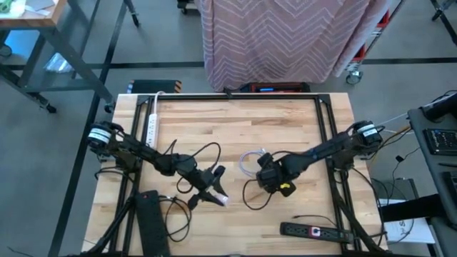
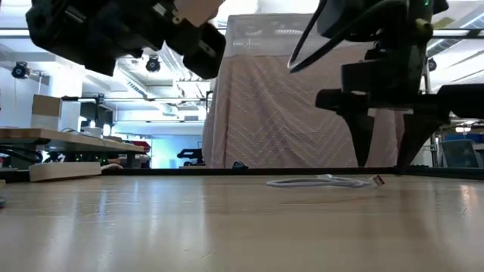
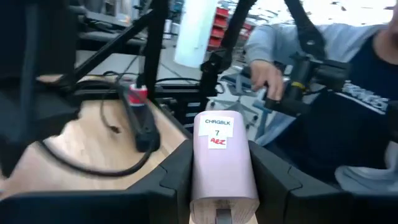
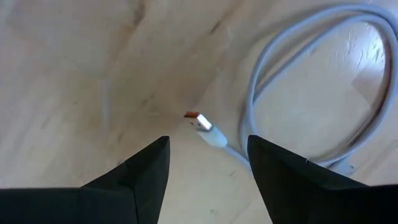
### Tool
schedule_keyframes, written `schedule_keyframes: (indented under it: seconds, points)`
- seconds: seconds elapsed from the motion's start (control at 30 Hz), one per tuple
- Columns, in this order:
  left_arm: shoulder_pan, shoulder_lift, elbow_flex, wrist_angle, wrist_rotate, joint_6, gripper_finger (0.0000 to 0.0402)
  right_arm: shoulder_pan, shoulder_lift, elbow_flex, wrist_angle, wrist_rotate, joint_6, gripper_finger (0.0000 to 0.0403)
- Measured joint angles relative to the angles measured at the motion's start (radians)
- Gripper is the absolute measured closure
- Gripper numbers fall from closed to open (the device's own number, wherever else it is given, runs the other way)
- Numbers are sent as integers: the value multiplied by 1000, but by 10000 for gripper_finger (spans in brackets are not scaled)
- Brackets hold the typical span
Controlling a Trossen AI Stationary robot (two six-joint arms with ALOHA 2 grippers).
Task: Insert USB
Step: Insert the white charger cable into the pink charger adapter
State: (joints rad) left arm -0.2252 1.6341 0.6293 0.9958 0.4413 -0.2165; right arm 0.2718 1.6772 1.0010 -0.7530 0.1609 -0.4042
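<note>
A white charger block [image 3: 221, 165] with a "CHRGBLK 7" label sits between the fingers of my left gripper [image 1: 213, 187], above the middle of the table. A pale USB cable [image 1: 248, 163] lies coiled on the wood, its plug [image 4: 199, 121] flat on the table. My right gripper [image 4: 208, 158] hangs open over the plug, pointing down. Its fingers stand apart above the plug, clear of it. The low view shows the right gripper [image 2: 384, 162] just above the cable [image 2: 325, 181]. My left gripper pinches the charger block by its two long sides [image 3: 194, 177] between its two fingers [image 3: 171, 180]. The fingers lie level, coming from the table's left. The block is lifted clear of the table, its labelled face up, and its end [image 1: 223, 200] sticks out past the fingertips.
One black power strip [image 1: 150, 221] lies at the near left, another [image 1: 314, 230] at the near right. A white strip [image 1: 151, 125] runs along the far left edge. Loose black cords [image 1: 200, 153] trail around both arms. A person [image 3: 348, 93] stands at the near side of the table.
</note>
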Motion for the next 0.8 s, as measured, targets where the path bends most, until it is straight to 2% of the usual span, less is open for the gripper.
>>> schedule_keyframes:
  seconds: [0.13,0.43,0.6,0.8]
  points:
    - [43,-14,15,-38,51,2,300,-5,1,-6,3,-13,-37,193]
    - [135,-45,42,-227,73,-6,300,-33,42,-23,11,-49,-120,187]
    - [161,-46,36,-256,80,-1,300,-63,53,-25,12,-90,-108,212]
    - [208,-46,41,-263,195,18,300,-85,53,-28,7,-133,-67,269]
